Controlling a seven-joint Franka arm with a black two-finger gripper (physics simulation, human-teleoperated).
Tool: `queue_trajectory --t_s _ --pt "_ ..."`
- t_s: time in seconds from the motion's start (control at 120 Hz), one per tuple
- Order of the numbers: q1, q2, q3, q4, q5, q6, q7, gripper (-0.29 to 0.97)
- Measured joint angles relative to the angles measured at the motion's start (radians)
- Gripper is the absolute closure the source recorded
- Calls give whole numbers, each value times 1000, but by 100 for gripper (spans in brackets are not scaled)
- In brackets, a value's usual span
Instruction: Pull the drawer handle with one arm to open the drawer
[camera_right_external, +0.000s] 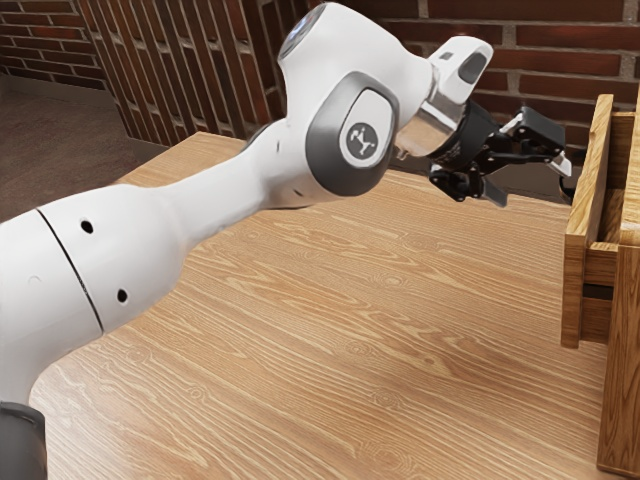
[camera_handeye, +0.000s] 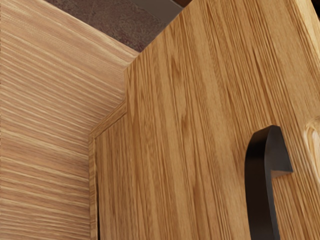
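Hand (camera_right_external: 525, 165): fingers spread, pinching nothing.
Drawer (camera_right_external: 585, 215): just ahead of the hand, standing out from its cabinet (camera_right_external: 622, 380).
Drawer handle (camera_handeye: 262, 185): black, facing the hand.
Worktop (camera_right_external: 350, 330): wood-grain, below the hand.

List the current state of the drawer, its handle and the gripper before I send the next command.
drawer: pulled part way out of the cabinet, its side wall showing
handle: bare, nothing gripping it
gripper: open, holding nothing, just short of the drawer front
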Motion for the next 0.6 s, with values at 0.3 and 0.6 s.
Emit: queue_trajectory --t_s 0.3,0.6 --pt "4 -13 6 -34 2 16 0 0" --pt "22 -91 9 -140 0 34 1 0"
